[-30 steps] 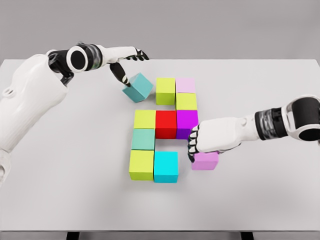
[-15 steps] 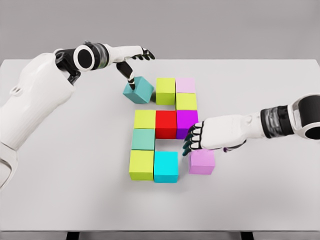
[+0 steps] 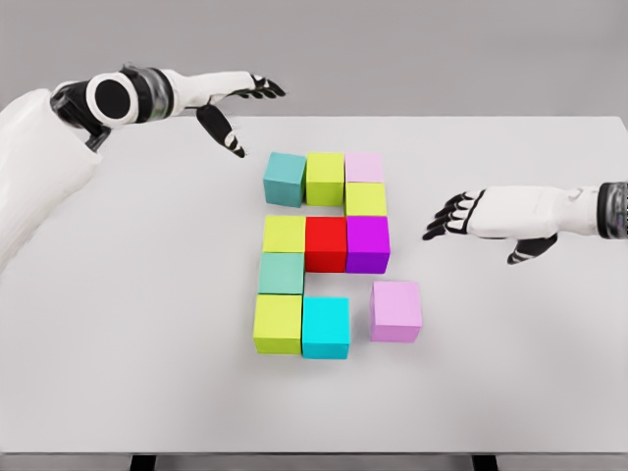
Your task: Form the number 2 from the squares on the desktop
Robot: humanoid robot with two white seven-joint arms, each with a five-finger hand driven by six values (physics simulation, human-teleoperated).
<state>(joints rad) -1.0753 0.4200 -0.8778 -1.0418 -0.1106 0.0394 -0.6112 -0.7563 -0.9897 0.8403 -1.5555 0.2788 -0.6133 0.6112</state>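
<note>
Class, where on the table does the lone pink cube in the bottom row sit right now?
In the head view the pink cube sits right of centre, just right of the cyan cube with a small gap between them, below the purple cube.

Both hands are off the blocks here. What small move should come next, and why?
Probably the right hand should nudge the pink block left against the cyan block. A gap separates them and the pink one sits slightly higher, so the 2's bottom row looks unfinished. The hand is open, above and right of it.
</note>
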